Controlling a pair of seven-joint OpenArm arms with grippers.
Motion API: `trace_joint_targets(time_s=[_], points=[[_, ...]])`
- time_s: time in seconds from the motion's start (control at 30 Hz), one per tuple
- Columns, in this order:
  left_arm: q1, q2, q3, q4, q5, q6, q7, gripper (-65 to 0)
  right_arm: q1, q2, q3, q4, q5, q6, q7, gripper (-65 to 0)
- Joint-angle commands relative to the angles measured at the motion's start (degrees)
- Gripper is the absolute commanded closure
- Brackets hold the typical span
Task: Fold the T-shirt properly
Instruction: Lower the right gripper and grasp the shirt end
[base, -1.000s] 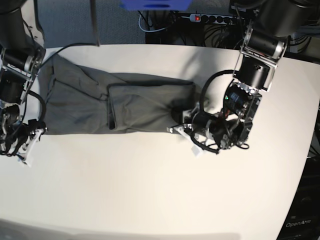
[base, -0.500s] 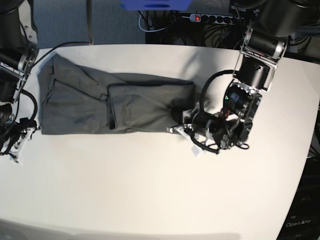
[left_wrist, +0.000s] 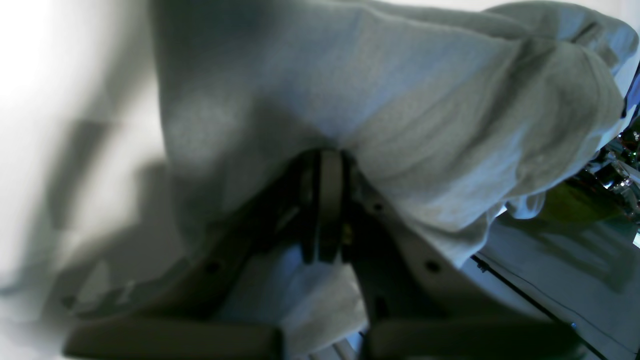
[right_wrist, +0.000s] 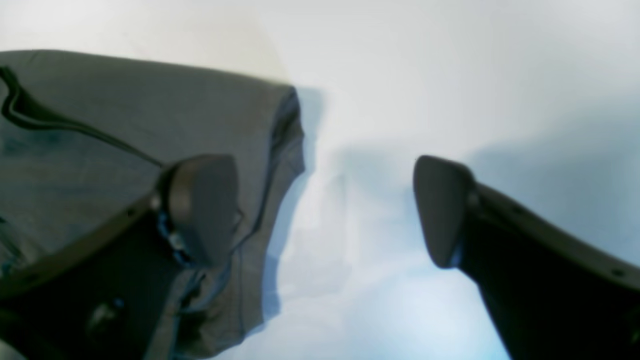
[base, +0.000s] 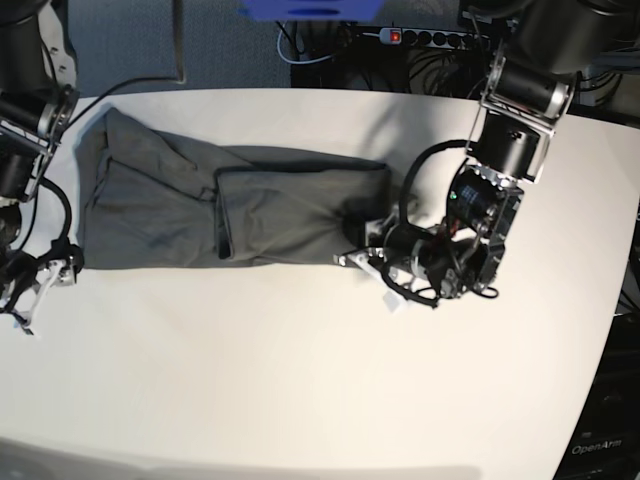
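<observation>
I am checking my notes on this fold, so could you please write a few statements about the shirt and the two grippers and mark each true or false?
1. The left gripper is shut on the T-shirt. True.
2. The right gripper is clamped on the shirt's corner. False: its jaws stand wide apart with only the white table between them.
3. The T-shirt lies as a long band across the table. True.
4. In the base view, the shirt hangs over the table's near edge. False: it lies wholly on the tabletop, toward the far side.
5. One finger of the right gripper is above the cloth. True in the right wrist view.
</observation>
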Motion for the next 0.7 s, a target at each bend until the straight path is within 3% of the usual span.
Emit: trace_joint_targets(time_s=[0.0,0.27,0.53,0.67], points=[[0.28,-0.42,0.32,-0.64,6.79,1.78,-1.45,-1.9,1.52,0.93,0.51,0.88,0.25,0.56,-1.30,-57.7],[0.28,-0.42,0.32,-0.64,6.79,1.78,-1.81,-1.9,0.90,-0.74,1.92,0.88,0.25,0.56,-1.30,-57.6],[0.28,-0.51,0.32,-1.17,6.79,1.78,-4.00,-1.9,-0.41,-4.00,18.80,1.23,0.34,0.56,-1.30,-57.6],[0.28,-0.51,0.32,-1.17,6.79,1.78,-3.92,-1.9,0.82,-4.08,20.82,0.79,0.34,0.56,-1.30,-57.9]])
